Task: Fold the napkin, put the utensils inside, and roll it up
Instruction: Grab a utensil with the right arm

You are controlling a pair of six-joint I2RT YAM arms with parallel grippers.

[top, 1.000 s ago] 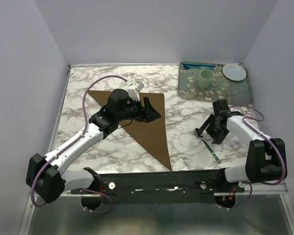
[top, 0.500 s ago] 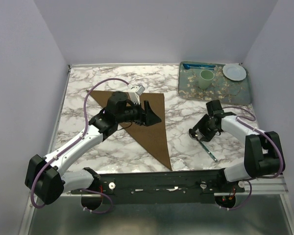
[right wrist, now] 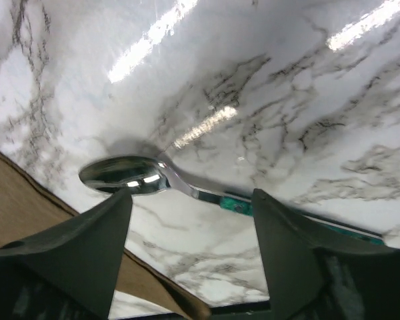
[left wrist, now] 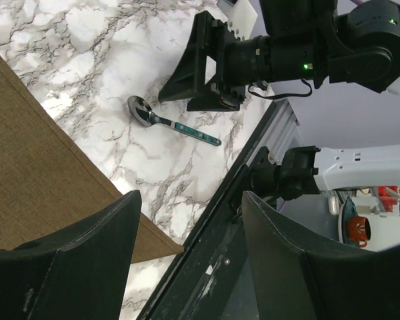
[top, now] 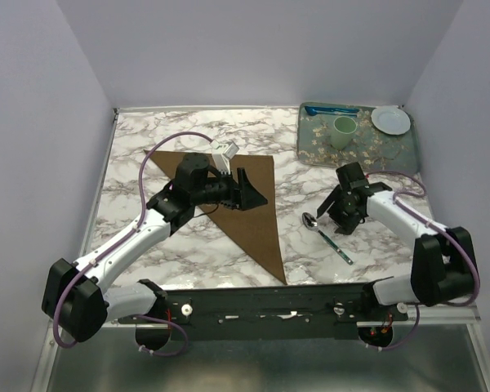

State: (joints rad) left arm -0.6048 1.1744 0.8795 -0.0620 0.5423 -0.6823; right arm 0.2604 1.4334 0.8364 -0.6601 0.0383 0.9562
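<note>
Rt-wrist view: spoon (right wrist: pixel 125 175) handle middle hidden behind rt fingers (right wrist: pixel 307 267); napkin (right wrist: pixel 13 207) cut by edge.

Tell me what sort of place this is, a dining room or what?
Most likely a robotics lab test cell, not a dining room: the marble-look table is boxed in by plain lilac walls, two robot arms are bolted at its near edge, and a tray and napkin lie on it.

Top view overhead, whole table (top: pixel 147 139); both wrist views close, sharing spoon (left wrist: pixel 173 124), napkin (left wrist: pixel 40 167) edge.
</note>
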